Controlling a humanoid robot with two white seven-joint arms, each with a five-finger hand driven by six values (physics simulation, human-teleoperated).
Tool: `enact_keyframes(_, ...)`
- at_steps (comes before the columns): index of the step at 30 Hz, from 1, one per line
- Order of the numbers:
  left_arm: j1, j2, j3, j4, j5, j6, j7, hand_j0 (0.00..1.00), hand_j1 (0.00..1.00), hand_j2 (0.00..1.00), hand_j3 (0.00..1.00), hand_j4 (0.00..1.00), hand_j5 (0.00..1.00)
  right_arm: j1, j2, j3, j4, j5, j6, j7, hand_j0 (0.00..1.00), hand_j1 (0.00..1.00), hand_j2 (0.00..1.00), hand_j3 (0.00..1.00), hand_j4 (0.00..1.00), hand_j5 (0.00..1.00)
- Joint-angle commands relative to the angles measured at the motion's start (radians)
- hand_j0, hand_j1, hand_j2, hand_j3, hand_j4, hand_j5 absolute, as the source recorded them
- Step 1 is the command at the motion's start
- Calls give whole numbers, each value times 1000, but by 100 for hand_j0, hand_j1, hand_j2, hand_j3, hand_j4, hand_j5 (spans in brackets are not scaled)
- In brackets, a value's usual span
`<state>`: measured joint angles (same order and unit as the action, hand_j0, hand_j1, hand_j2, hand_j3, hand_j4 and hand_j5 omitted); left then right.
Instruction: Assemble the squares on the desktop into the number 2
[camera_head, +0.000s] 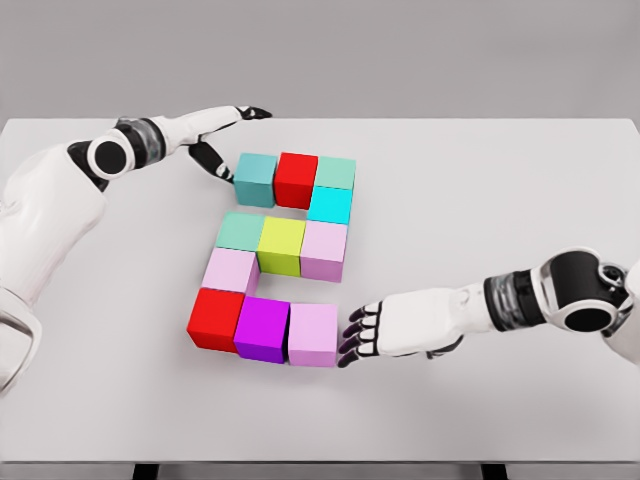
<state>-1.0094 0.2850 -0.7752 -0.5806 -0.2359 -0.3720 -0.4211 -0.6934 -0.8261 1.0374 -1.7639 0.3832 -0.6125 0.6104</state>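
Coloured cubes sit in a 2 shape on the white table (500, 180). Top row: teal cube (256, 178), red cube (296, 178), green cube (336, 172). A cyan cube (330, 205) lies below the green one. Middle row: pale green cube (240, 231), yellow cube (281, 245), pink cube (324, 250). A pink cube (229, 270) links down to the bottom row: red cube (216, 318), magenta cube (262, 327), pink cube (313, 334). My left hand (225, 140) is open beside the teal cube's left side. My right hand (358, 335) is open, fingertips against the bottom pink cube's right side.
Grey wall behind the table. The table's front edge runs along the bottom of the view, with dark legs just below it.
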Motion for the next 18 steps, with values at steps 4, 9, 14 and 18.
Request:
enact_keyframes(4, -2, -13, 2, -2, 6, 1, -1, 100, 100, 100, 100, 100, 100, -2, 9, 13, 0, -4, 2, 0, 100, 100, 100, 100, 100, 100)
enact_keyframes(9, -14, -9, 4, 1, 7, -1, 1, 100, 100, 100, 100, 100, 100, -8, 15, 12, 0, -6, 2, 0, 100, 100, 100, 100, 100, 100)
enact_keyframes(14, -23, 3, 22, 4, 10, -1, -1, 100, 100, 100, 100, 100, 100, -9, 15, 12, 0, -6, 2, 0, 100, 100, 100, 100, 100, 100)
enact_keyframes(18, -23, 14, 33, 4, 10, -5, -1, 100, 100, 100, 100, 100, 100, -9, 13, 13, 0, -6, 2, 0, 100, 100, 100, 100, 100, 100)
